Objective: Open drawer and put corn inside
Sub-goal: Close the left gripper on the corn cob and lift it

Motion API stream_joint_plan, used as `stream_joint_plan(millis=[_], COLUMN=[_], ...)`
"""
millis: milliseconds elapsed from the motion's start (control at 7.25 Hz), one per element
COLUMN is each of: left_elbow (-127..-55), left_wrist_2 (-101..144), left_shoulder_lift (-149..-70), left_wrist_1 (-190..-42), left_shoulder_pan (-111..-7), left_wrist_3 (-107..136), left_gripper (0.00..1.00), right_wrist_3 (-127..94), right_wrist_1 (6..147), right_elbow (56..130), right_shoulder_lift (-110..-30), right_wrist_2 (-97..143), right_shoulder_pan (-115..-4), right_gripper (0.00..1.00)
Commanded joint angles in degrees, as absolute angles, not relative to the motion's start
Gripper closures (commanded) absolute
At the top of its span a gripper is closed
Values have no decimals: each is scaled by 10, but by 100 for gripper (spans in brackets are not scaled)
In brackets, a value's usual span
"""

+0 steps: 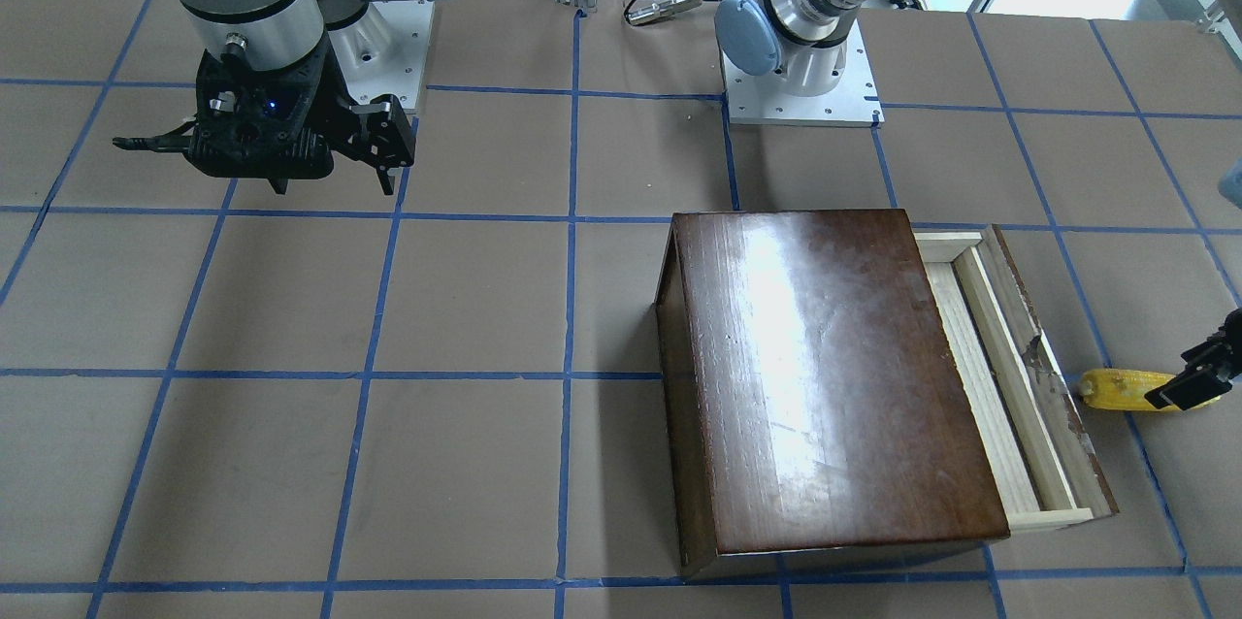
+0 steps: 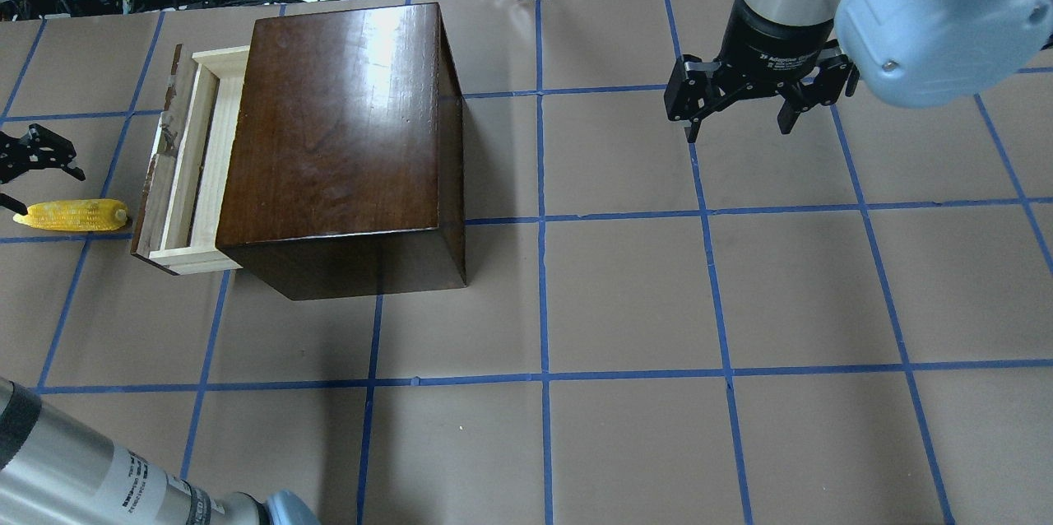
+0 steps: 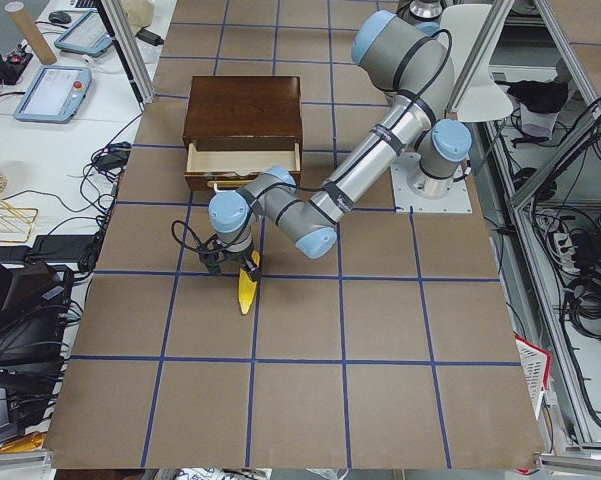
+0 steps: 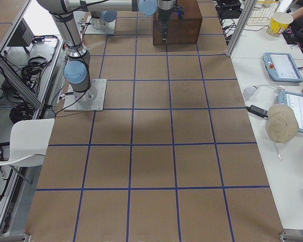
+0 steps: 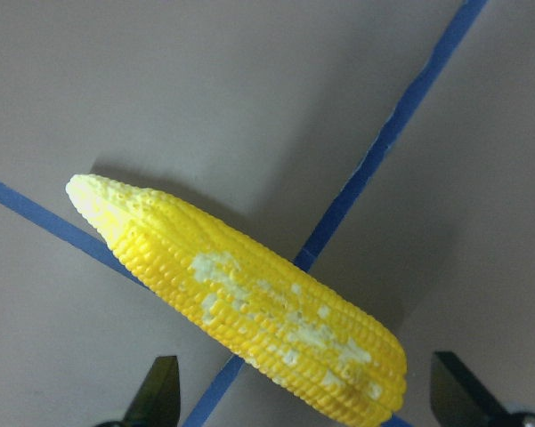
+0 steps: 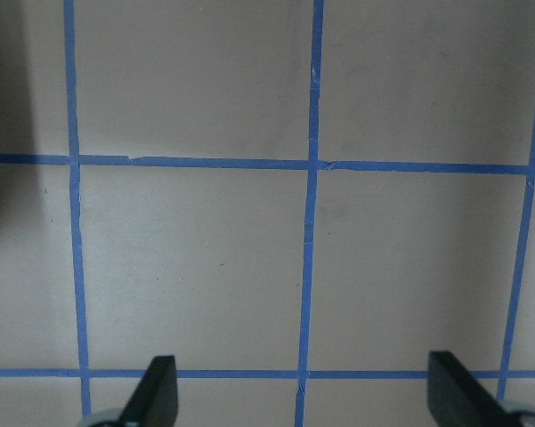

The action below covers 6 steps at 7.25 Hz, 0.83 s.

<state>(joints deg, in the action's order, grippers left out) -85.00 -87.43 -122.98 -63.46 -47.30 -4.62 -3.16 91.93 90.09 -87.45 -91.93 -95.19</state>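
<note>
The drawer (image 2: 191, 171) is partly out. The corn (image 2: 70, 215) lies on the tabletop (image 2: 625, 295) near its left edge, under the left pincer (image 5: 307, 393), which is apart. The right pincer (image 2: 738, 118) is apart too.

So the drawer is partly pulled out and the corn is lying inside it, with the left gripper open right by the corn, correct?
Not quite. The drawer is partly pulled out, but the corn lies on the table just outside the drawer's front panel, not inside it. The left gripper is open right by the corn, as you said. The overhead exterior view shows this.
</note>
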Motion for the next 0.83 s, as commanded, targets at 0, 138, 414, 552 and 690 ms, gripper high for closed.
stream_joint_plan(millis=[0,138,414,552,690], left_elbow=[-856,-857,-874,-875,-875], left_wrist_2=[-876,-877,-880,-879,-879], left_shoulder_lift=[-1242,-1242,-1245,-1247,-1248], left_wrist_1=[-627,-632,-625,-616,-612], left_shoulder_pan=[-473,-473,-473,-473,-473], left_wrist_3=[-5,-9,-16,-25,-24], left_gripper=[0,0,0,0,0], right_wrist_3=[-32,-32,-32,-32,-32], right_wrist_1=[919,919,919,919,919], right_elbow=[901,901,901,901,901], right_shoulder_lift=[-875,-875,-875,-875,-875], right_wrist_2=[-919,-919,-919,-919,-919], right_shoulder_pan=[-952,-952,-952,-952,-952], right_gripper=[0,0,0,0,0])
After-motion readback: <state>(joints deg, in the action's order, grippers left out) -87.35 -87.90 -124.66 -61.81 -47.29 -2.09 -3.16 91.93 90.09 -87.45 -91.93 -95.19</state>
